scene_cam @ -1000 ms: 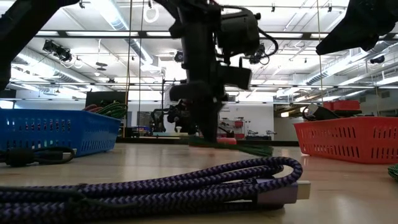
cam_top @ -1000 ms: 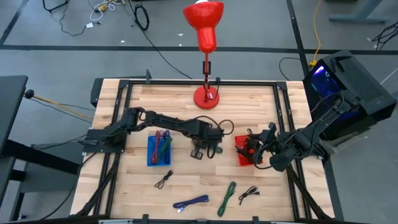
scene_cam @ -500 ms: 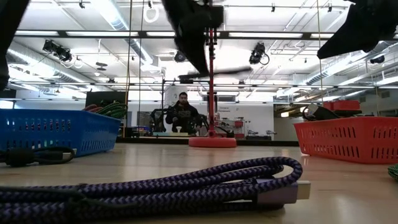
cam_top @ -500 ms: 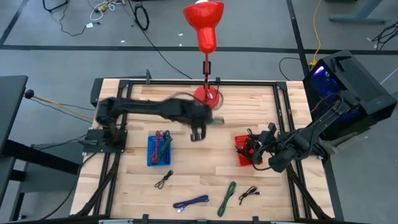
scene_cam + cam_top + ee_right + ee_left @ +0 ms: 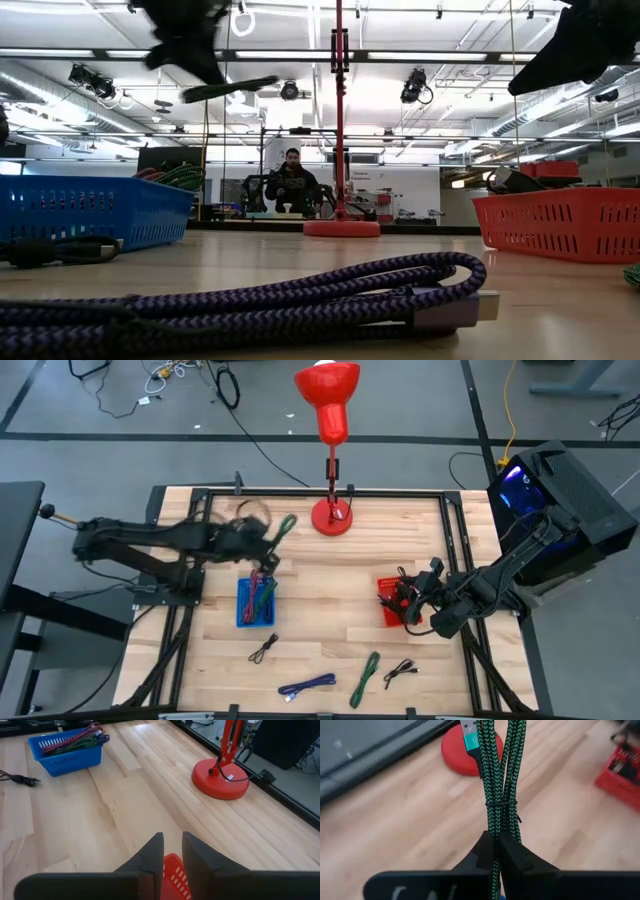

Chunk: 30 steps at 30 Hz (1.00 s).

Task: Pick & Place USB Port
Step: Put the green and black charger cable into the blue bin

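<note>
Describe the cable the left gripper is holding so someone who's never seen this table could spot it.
Find the red lamp base at the table's far edge. Just left of it, above the blue basket, the left gripper is shut on a bundled green cable. It's the only cable off the table; another green one lies near the front edge.

Red lamp (image 5: 329,420) at table's (image 5: 400,560) far edge; person (image 5: 291,182) beyond.
</note>
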Available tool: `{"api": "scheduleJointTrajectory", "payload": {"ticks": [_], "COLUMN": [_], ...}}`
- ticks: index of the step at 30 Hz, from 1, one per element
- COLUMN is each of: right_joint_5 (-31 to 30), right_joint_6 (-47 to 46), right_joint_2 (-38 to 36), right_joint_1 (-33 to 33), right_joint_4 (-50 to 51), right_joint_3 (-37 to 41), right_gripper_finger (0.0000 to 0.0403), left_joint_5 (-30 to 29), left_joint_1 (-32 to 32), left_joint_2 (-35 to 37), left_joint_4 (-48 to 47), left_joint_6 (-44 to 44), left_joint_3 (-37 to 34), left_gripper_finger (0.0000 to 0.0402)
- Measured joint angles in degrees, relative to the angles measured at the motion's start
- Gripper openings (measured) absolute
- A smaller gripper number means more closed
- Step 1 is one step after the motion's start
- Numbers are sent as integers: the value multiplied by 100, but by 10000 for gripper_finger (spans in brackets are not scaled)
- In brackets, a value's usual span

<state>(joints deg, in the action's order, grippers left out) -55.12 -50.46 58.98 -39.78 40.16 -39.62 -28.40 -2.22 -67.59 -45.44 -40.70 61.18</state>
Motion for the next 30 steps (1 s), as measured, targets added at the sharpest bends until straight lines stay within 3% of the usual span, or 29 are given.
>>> {"api": "scheduleJointTrajectory", "payload": {"ticks": [4, 8, 17, 21, 30], "right_joint_5": [-71, -148, -147, -146, -146], "right_joint_6": [22, 35, 39, 39, 42], "right_joint_2": [0, 0, 0, 0, 0], "right_joint_1": [1, 1, 1, 1, -1], "right_joint_4": [-15, -33, -44, -39, -52], "right_joint_3": [0, 0, 0, 0, -1], "right_gripper_finger": [71, 71, 71, 71, 71], "left_joint_5": [-355, -935, -2099, -2262, -1786], "left_joint_1": [-764, -1757, -3674, -4042, -4305], "left_joint_2": [786, 1087, 330, -159, -1015], "left_joint_4": [65, 276, 496, 492, 291], "left_joint_6": [-1452, -2952, -5719, -6383, -7391], "left_joint_3": [-900, -1573, -2047, -2045, -2043], "left_gripper_finger": [10, 10, 10, 10, 10]}}
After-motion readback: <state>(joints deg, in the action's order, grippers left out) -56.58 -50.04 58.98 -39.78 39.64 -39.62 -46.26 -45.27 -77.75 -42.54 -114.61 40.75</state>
